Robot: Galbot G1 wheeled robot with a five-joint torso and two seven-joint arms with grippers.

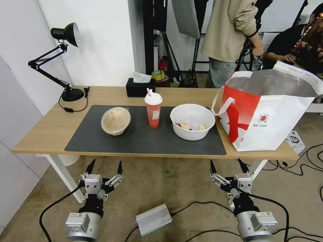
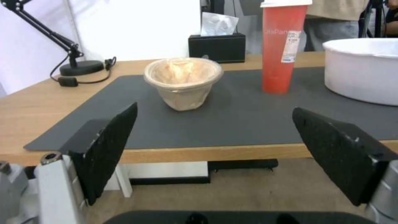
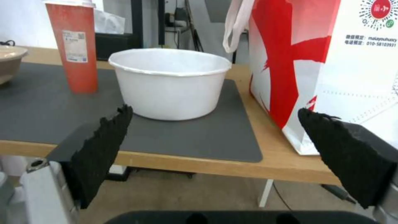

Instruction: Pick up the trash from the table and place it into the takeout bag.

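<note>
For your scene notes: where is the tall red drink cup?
In the head view, the tall red drink cup stands mid-mat between the beige lidded bowl and white bowl.

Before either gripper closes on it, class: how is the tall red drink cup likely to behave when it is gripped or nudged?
The red drink cup stands tall on a narrow base, so a high sideways nudge would probably tip it. Its smooth walls look thin, so a hard squeeze may dent them. The lid and straw may limit spills, though that is uncertain.

takeout bag (image 3: pixel 365 71) printed "010-58103931", faint "Pan" lettering on red cup (image 2: pixel 282 49)
</note>
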